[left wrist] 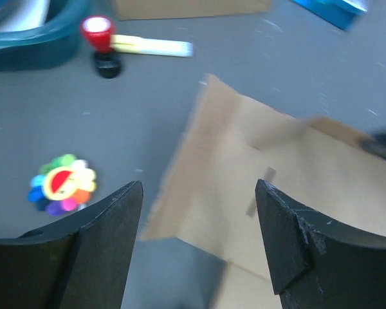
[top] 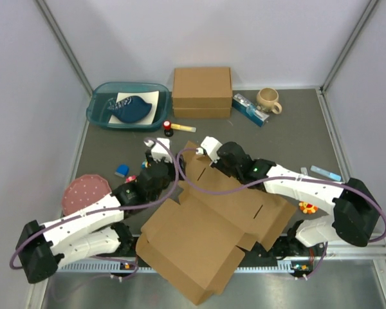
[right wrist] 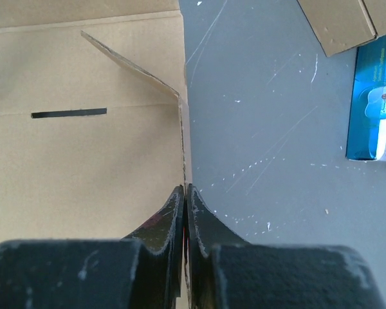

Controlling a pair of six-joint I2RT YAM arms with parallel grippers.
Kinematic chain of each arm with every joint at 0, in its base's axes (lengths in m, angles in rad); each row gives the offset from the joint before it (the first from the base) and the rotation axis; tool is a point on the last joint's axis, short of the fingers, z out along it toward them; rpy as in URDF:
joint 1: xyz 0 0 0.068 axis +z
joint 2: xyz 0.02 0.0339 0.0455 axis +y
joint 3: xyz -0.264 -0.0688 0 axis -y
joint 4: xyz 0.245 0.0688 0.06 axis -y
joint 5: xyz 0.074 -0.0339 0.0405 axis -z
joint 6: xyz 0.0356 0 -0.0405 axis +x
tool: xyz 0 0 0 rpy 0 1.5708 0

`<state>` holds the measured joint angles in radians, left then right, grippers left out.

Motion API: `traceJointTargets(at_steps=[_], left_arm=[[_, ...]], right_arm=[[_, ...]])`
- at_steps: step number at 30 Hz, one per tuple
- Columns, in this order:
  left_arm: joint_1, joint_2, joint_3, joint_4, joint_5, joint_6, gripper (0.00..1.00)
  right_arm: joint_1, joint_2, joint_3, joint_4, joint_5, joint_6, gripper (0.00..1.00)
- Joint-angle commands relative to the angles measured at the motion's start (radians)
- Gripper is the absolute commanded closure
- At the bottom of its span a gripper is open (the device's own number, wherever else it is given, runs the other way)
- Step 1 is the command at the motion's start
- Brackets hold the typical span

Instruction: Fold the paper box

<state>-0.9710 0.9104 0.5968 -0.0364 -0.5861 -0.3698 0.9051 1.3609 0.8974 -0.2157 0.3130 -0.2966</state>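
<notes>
The paper box (top: 212,225) lies as a flat brown die-cut sheet across the middle and near part of the table, some flaps partly raised. My right gripper (right wrist: 185,188) is shut on the thin edge of an upright flap at the sheet's far corner (right wrist: 83,154); a slit shows in the panel beside it. In the top view the right gripper (top: 198,152) sits at that far corner. My left gripper (left wrist: 198,187) is open, hovering over the sheet's left edge (left wrist: 276,167) with nothing between its fingers. From above, the left gripper (top: 156,158) is just left of the sheet.
A closed cardboard box (top: 202,90), a teal tray (top: 96,109), a mug (top: 268,100) and a blue packet (top: 249,109) stand at the back. A red-capped stamp (left wrist: 98,29) and a rainbow flower toy (left wrist: 63,183) lie left of the sheet. A pink disc (top: 83,192) lies at the left.
</notes>
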Motion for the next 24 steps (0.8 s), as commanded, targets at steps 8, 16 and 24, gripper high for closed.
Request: traceJointTargets(at_steps=[8, 16, 24], left_arm=[[0.298, 0.177, -0.031, 0.243, 0.164, 0.014, 0.25], [0.310, 0.320, 0.043, 0.332, 0.282, 0.100, 0.25], [0.377, 0.412, 0.043, 0.366, 0.365, 0.077, 0.33]], right_arm=[[0.018, -0.075, 0.011, -0.002, -0.028, -0.015, 1.00], [0.032, -0.088, 0.044, -0.036, -0.022, -0.042, 1.00], [0.035, -0.102, 0.038, -0.039, -0.026, -0.044, 1.00]])
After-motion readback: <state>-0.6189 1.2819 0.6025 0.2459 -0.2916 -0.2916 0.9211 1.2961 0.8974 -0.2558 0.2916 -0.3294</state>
